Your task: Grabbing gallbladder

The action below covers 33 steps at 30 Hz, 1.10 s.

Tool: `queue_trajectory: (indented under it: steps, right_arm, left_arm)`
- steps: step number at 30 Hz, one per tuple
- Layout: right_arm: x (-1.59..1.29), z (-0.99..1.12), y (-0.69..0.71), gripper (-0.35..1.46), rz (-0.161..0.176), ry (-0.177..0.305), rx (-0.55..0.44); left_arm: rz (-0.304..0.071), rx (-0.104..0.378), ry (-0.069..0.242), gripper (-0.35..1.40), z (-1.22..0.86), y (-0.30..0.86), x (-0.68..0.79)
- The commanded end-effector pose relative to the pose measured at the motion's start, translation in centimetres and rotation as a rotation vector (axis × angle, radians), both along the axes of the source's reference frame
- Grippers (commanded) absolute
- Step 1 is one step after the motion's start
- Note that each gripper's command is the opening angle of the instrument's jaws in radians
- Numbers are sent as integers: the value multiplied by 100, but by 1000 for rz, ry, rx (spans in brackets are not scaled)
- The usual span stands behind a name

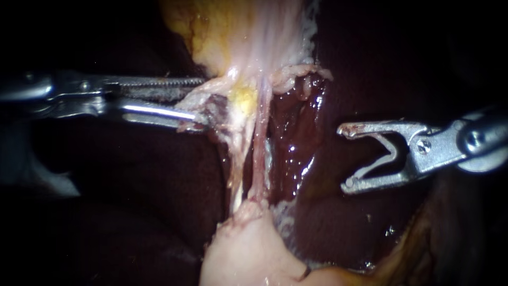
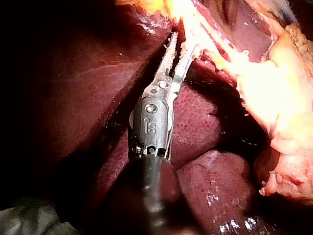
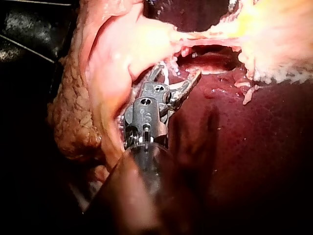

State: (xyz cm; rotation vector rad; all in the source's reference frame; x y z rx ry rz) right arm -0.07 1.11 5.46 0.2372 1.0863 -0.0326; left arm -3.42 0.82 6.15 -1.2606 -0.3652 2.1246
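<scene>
The left instrument's end effector is clamping narrowly on just the frayed whitish lower fringe of the gallbladder, so pulling is risking a tear, a slip, or dragging the tubes just beside, while the right instrument's end effector is gaping wide over the liver.
</scene>
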Motion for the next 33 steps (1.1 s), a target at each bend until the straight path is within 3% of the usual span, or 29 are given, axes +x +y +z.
queue_trajectory:
  steps: [1, 4, 11, 15, 20, 23, 33]
  right_arm:
    - [-1, 0, 0, 50, -1, 0, 0]
    - [-1, 0, 0, 50, -1, 0, 0]
    - [-3, -1, 0, 50, -1, 1, 0]
    - [-4, -1, 1, 50, -4, 3, 2]
    - [-5, -1, 1, 50, -4, 3, 2]
    - [-5, -1, 1, 50, -4, 3, 2]
    - [-5, -1, 1, 50, -4, 3, 2]
  left_arm:
    - [0, 9, 5, -33, -4, 1, 1]
    - [-33, 37, 21, -35, -13, 4, 5]
    - [-62, 85, 19, -35, -45, 13, 16]
    - [-80, 97, 29, -35, -77, 31, 35]
    - [-128, 111, 15, -35, -113, 54, 61]
    - [-138, 108, 17, -35, -119, 57, 67]
    - [-150, 105, 26, -35, -115, 53, 65]
